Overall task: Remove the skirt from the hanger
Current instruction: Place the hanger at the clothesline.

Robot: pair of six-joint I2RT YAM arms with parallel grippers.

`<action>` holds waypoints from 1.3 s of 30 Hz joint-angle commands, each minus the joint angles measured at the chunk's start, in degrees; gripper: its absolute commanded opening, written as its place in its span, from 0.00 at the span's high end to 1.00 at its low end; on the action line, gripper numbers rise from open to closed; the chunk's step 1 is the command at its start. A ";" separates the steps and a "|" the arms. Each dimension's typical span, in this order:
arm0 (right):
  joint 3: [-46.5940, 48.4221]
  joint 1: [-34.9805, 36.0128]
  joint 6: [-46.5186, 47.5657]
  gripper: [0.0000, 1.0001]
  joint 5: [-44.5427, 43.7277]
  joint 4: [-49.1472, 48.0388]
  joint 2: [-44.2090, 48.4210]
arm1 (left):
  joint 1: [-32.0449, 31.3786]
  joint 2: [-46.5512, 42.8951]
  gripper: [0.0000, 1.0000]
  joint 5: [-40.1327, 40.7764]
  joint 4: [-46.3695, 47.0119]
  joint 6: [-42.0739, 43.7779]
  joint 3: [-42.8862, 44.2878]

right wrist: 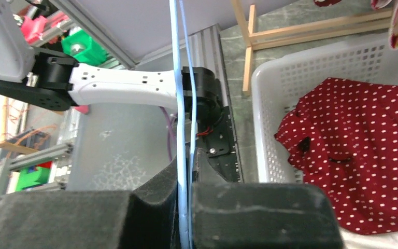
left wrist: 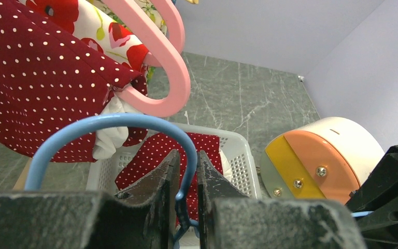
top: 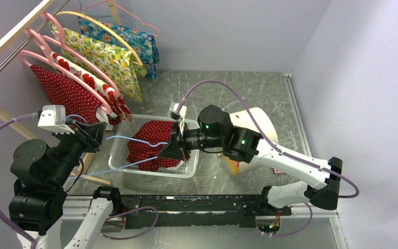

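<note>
The red white-dotted skirt (top: 153,146) lies crumpled in the white basket (top: 115,155). It also shows in the left wrist view (left wrist: 150,155) and the right wrist view (right wrist: 368,155). The thin blue hanger (top: 134,140) is bare and held level above the basket. My left gripper (top: 96,134) is shut on the hanger's hook neck (left wrist: 186,181). My right gripper (top: 170,149) is shut on the hanger's far end, and its two wires (right wrist: 181,104) run up between the pads.
A wooden rack (top: 10,36) at the left carries pink hangers (top: 57,65) with a red dotted garment (top: 67,93) and floral garments (top: 103,57). A round white, orange and yellow device (left wrist: 316,155) stands right of the basket (left wrist: 241,155). The pale lavender wall is close on the right.
</note>
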State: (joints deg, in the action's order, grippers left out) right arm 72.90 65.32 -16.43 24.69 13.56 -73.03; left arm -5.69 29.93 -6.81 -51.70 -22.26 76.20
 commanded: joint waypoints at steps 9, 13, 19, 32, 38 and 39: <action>-1.69 -0.01 -1.27 1.00 -4.20 -4.24 4.66 | 0.49 -0.39 0.09 -1.99 2.15 -0.81 0.84; -2.27 -0.01 -1.55 1.00 -8.33 -3.05 3.95 | 0.42 0.32 0.00 -2.19 1.64 -0.63 1.92; -2.16 -0.02 -1.34 1.00 -9.01 -1.43 0.57 | 0.42 0.27 0.00 -0.82 0.40 -0.84 5.44; 5.20 1.13 2.60 1.00 -12.64 -7.05 -5.08 | 0.42 -3.23 0.01 7.91 -0.28 -2.44 17.28; 5.70 1.37 4.75 1.00 -14.07 -19.52 -8.01 | 0.42 -4.04 0.01 3.49 1.21 -3.89 13.87; 5.10 1.32 5.23 1.00 -14.88 -22.59 -8.53 | 0.49 -4.21 0.01 2.41 2.03 -4.19 12.95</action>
State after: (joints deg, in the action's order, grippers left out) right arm 77.73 66.37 -13.91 12.38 4.14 -80.01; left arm -5.72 25.63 -1.69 -51.83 -24.99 92.07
